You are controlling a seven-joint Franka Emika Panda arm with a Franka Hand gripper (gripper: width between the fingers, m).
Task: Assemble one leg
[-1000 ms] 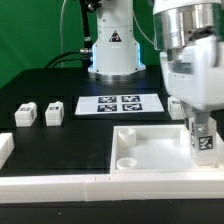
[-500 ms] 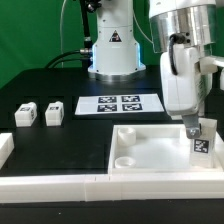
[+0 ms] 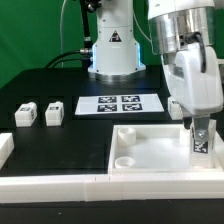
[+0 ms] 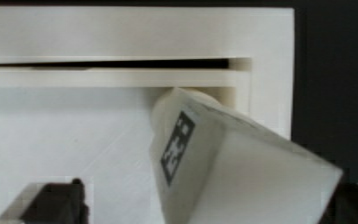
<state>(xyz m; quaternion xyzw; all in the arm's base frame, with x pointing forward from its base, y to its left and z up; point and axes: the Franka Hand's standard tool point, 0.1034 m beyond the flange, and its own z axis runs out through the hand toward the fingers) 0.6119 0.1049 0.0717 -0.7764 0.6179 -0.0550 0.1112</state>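
My gripper (image 3: pixel 203 130) is open around the leg (image 3: pixel 202 143), a small white block with a black-and-white tag. The leg is tilted over the far right part of the large white square panel (image 3: pixel 150 150), with the leg's lower end at or just above the panel. In the wrist view the leg (image 4: pixel 220 160) is between my jaws (image 4: pixel 202 214), nearer the right one, slanted over the panel's surface (image 4: pixel 69 130) near its edge. A dark fingertip (image 4: pixel 55 205) shows on each side of it. Whether the leg touches the panel cannot be told.
Two more small white legs (image 3: pixel 25 114) (image 3: pixel 54 114) stand at the exterior view's left. The marker board (image 3: pixel 120 104) lies behind the panel. A long white bar (image 3: pixel 60 185) runs along the front and another white piece (image 3: pixel 5 148) sits at the left edge.
The gripper's wrist has swung a little and its jaws have let go of the leg. The leg has stayed over the panel's right side, its tilt shifting slightly.
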